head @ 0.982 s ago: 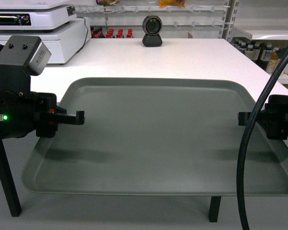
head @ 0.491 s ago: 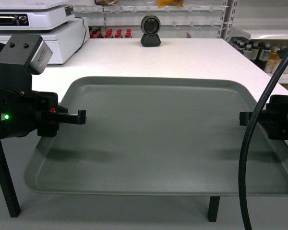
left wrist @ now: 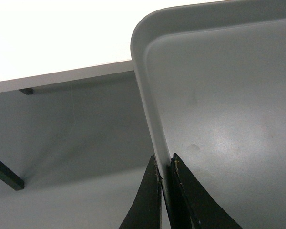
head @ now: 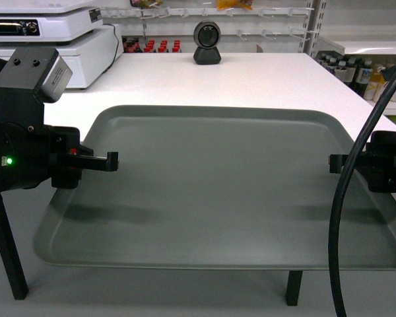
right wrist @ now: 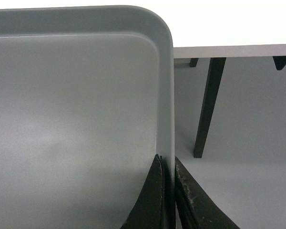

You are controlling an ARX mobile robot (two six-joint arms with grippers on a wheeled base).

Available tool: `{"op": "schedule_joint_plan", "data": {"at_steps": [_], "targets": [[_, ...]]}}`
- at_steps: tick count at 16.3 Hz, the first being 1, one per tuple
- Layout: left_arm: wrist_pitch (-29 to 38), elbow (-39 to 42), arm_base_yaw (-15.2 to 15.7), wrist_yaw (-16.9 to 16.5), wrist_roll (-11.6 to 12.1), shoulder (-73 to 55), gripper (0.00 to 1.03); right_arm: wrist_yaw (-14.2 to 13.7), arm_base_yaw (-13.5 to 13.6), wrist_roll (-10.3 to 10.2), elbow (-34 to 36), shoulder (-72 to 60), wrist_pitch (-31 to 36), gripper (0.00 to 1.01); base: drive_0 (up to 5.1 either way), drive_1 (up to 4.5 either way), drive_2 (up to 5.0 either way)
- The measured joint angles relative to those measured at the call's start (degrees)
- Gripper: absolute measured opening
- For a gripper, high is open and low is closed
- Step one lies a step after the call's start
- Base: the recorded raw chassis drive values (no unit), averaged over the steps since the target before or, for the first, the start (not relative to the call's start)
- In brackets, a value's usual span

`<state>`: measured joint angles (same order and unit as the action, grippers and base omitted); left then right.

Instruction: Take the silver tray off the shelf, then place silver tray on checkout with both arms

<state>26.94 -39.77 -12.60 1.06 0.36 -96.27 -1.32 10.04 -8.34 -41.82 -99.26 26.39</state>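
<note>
**Tray carried in over the counter, both rims pinched**

The risk comes first. The silver tray (head: 211, 185) hangs from two thin pinches on opposite side rims, and only its far part is over the checkout (head: 251, 76); the near part juts out past the counter edge over open floor. If one arm lowers or advances ahead of the other, the tray would twist and a rim could slide out from between the teeth. If either claw lets go before more of the base is over the counter, the overhanging near end could tip the tray down off the edge. A hard push forward might also run the far rim toward the scanner (head: 207, 42), though the two are well apart now.

The left gripper (left wrist: 165, 164) is clamped on the tray's left rim: in the left wrist view its two black fingers stand one on each side of the rim. From this claw the tray spreads away to the right, and its rounded far corner lies ahead over the white top.

The right gripper (right wrist: 166, 164) is clamped likewise on the right rim, one finger inside and one outside. From it the tray spreads away to the left, and the counter edge and a dark table leg (right wrist: 207, 107) lie ahead and to its right.
</note>
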Motion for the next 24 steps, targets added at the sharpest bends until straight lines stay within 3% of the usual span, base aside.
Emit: {"op": "schedule_joint_plan", "data": {"at_steps": [24], "targets": [[0.1,0.0,0.0,0.0,0.0,0.0,0.04,0.0,0.0,0.0,0.0,0.0,0.2,0.03,-4.7,2.46,2.4]]}}
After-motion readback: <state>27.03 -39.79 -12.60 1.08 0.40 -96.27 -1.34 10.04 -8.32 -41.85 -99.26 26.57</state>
